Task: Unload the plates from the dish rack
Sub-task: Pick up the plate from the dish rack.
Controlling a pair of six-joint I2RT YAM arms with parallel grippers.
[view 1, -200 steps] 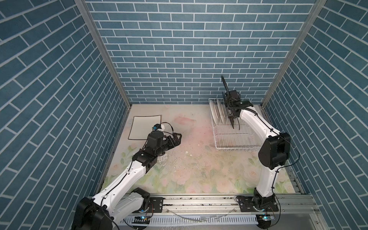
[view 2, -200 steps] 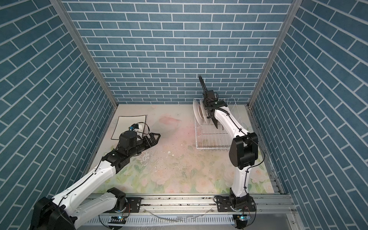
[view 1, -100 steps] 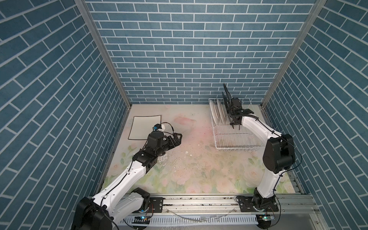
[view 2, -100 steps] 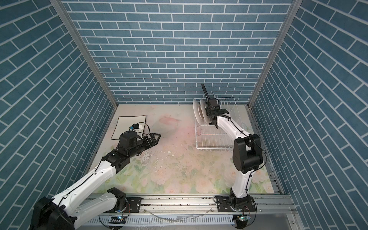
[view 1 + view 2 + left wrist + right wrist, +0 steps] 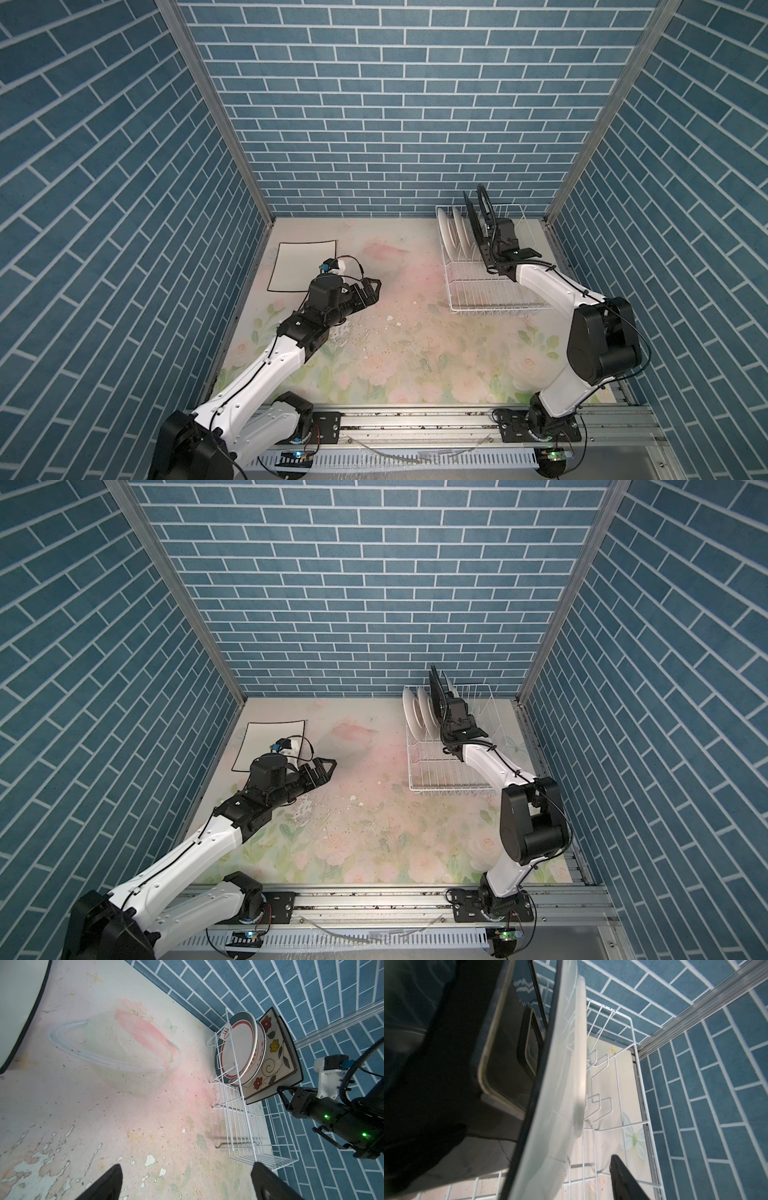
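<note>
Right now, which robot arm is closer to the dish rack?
Right. The right tool is inside the dish rack, part open at the square plates; the left tool hovers over the table, far from it.

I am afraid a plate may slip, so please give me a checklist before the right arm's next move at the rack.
1. Right gripper at the plates in the dish rack: ok.
2. Jaws closed on one plate only: not yet; the black plate and the white black-rimmed plate stand close together.
3. Round plates upright in their slots: ok.
4. Left gripper open, away from the rack: ok.
5. Bare table beside the unloaded square plate for setting down: ok.
</note>
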